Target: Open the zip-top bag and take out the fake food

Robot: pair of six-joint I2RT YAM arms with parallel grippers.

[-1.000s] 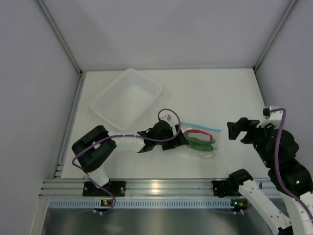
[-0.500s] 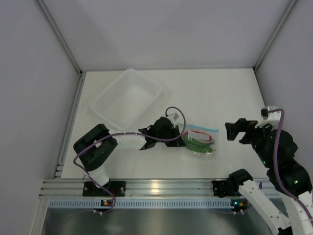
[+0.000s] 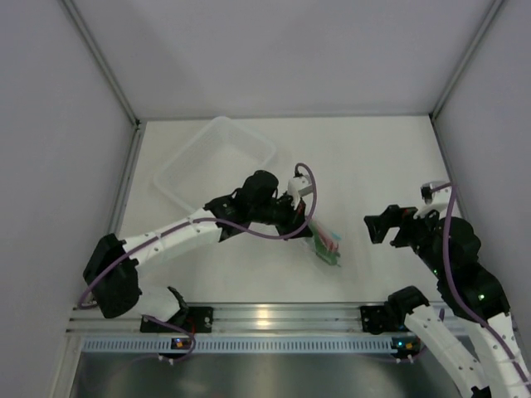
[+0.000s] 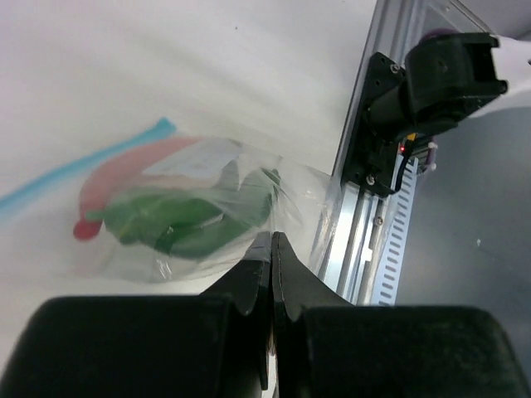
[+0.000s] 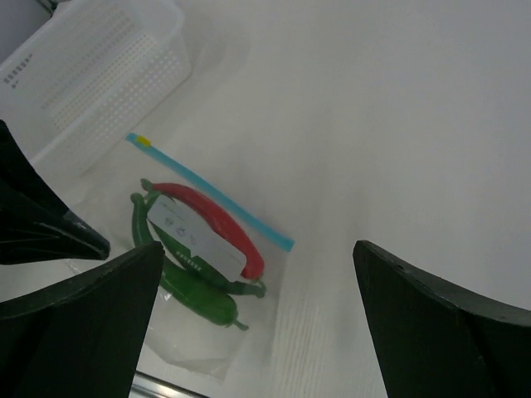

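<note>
The left claw is shut tight, and its two black fingers pinch a bit of the zip-top bag between them. The bag is right at the tips of this claw and spreads out in front of it. The pinched spot is on the clear, crinkly plastic, far from the blue zip strip, which runs along the edge of the bag farthest from the claw. The zip strip looks closed. Inside the bag, just past the claw's tips, are the green peppers, bunched together, and the red pepper lies on the far side of them, next to the zip strip. From above, the bag looks thin and turned on its side, hanging off the claw's tips, but it is hard to tell if its bottom touches the white table. The clear tub sits behind the left claw, well apart from the bag. The metal rail at the table's edge is off to one side of this claw. The right claw is spread wide and holds nothing. It points at the bag from the other side, and the bag sits in front of its open fingers, near but not touching.
</note>
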